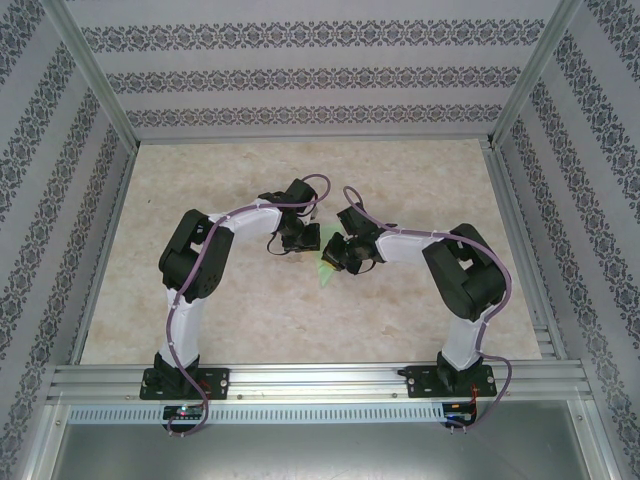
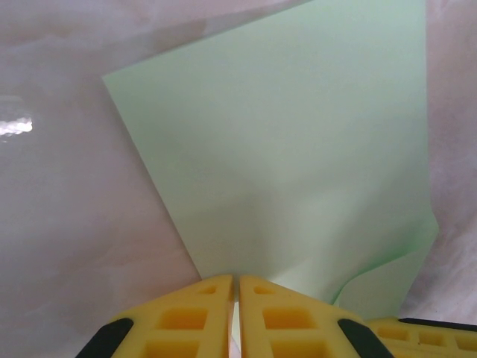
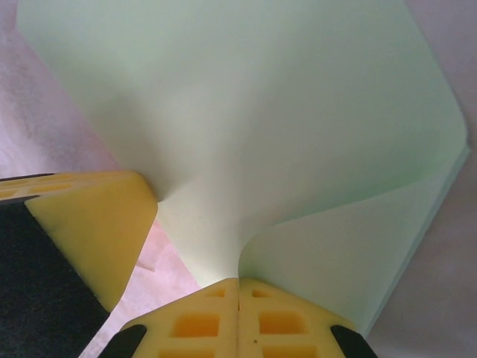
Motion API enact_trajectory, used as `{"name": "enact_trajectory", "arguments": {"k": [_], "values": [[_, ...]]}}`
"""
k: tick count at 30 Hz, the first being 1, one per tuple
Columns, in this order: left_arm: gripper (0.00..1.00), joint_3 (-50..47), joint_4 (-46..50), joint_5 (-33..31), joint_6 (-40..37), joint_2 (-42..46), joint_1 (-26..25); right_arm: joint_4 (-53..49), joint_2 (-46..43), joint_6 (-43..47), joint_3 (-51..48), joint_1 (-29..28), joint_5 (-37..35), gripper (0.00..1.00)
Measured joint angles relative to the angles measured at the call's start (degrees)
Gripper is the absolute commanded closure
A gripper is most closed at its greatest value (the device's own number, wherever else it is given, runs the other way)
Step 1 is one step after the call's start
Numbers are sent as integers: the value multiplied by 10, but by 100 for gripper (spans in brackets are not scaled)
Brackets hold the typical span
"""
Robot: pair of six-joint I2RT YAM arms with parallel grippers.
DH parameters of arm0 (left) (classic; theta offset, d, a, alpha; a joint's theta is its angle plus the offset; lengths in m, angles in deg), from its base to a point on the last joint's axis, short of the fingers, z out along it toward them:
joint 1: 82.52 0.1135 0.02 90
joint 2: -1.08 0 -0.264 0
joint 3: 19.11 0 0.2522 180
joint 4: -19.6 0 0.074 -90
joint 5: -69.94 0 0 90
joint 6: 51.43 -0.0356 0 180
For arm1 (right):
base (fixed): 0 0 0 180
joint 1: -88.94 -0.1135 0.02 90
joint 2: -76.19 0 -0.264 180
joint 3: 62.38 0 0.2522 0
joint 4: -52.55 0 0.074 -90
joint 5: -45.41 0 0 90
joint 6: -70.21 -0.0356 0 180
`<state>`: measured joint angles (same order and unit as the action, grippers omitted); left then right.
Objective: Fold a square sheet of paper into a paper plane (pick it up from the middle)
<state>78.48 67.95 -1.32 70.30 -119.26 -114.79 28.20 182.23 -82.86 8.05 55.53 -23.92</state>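
Left pincer [image 2: 236, 279] pressing down and right pincer [image 3: 238, 282] tight on the square sheet of paper [image 2: 298, 149].

Beige marbled table [image 1: 300, 330], aluminium rail [image 1: 320, 378] along its near edge

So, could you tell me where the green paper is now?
The sheet of paper is near the middle of the table in the top view, held by the right gripper and pressed down by the shut left gripper.
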Motion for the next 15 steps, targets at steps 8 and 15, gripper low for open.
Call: {"name": "enact_trajectory", "arguments": {"k": [8, 15], "values": [[88, 0, 0, 1, 0, 0, 0, 1, 5, 2, 7, -1, 0, 95], [88, 0, 0, 2, 0, 0, 0, 1, 9, 2, 7, -3, 0, 95]]}}
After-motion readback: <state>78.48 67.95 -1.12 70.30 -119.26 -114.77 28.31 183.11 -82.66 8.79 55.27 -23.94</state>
